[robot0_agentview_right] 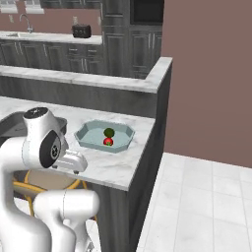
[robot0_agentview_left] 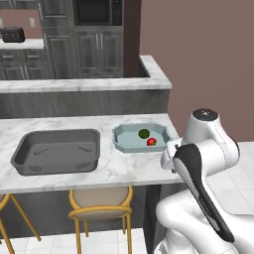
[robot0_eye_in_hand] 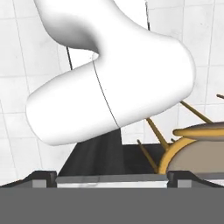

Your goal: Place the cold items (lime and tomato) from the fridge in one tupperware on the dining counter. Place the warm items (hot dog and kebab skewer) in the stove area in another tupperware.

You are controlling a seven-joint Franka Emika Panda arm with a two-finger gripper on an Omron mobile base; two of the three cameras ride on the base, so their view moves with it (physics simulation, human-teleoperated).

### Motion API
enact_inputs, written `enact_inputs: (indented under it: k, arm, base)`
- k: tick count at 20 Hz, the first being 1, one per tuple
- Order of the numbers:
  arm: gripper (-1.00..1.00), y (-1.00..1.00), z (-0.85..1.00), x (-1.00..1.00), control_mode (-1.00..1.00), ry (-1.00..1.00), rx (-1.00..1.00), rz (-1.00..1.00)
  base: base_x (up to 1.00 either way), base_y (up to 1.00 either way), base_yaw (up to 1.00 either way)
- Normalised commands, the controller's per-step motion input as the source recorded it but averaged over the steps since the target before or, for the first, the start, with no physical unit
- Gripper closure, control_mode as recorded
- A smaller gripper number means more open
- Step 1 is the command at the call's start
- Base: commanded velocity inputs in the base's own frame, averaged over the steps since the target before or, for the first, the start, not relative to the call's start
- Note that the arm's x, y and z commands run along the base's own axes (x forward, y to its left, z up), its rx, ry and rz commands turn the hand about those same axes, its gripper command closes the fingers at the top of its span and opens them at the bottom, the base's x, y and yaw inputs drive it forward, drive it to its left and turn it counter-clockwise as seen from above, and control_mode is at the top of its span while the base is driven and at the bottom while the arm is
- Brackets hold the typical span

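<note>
A small round green lime (robot0_agentview_left: 144,133) and a small round red tomato (robot0_agentview_left: 152,142) sit side by side, nearly touching, inside a shallow pale blue-green tupperware tray with cut corners (robot0_agentview_left: 120,141). The tray rests near the right end of the white marbled dining counter (robot0_agentview_left: 126,168). In the right base view the same lime (robot0_agentview_right: 109,132) lies just behind the tomato (robot0_agentview_right: 108,141) in the tray (robot0_agentview_right: 86,137), so the cold items look to be already placed.

Judging by their look, both fruits are light and rounded, likely to roll. The tomato is probably soft-skinned and bruises under a hard squeeze; the lime is firmer. Each would be best taken across its widest middle, from above.

To the left on the counter, well apart from the tray, lies a larger dark grey rectangular tupperware (robot0_agentview_left: 57,151), holding nothing that can be seen — probably the one meant for the hot dog and kebab skewer.

The white arm is folded low beside the counter's right end, and its gripper (robot0_eye_in_hand: 112,178) points down toward the floor. Its dark fingers (robot0_eye_in_hand: 40,179) stand wide apart, holding nothing. Past them, the hand view shows white floor tiles and a round stool with a tan seat and yellow-wood frame (robot0_eye_in_hand: 197,153) — the same stool (robot0_agentview_left: 100,202) tucked under the counter.
</note>
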Motion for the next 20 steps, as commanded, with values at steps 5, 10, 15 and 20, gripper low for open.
enact_inputs:
  k: [5,10,15,20]
  arm:
    - [-1.00,0.00,-0.14,0.00,-1.00,0.00,-0.02,0.00]
    - [-1.00,0.00,0.00,0.00,1.00,0.00,0.00,0.00]
    - [-1.00,0.00,0.00,0.00,1.00,0.00,0.00,0.00]
    - [-1.00,0.00,0.00,0.00,1.00,0.00,0.00,0.00]
  base:
    - [0.00,0.00,0.00]
    - [-0.26,0.00,0.19]
    - [-0.34,0.00,0.40]
    - [-0.18,0.43,0.36]
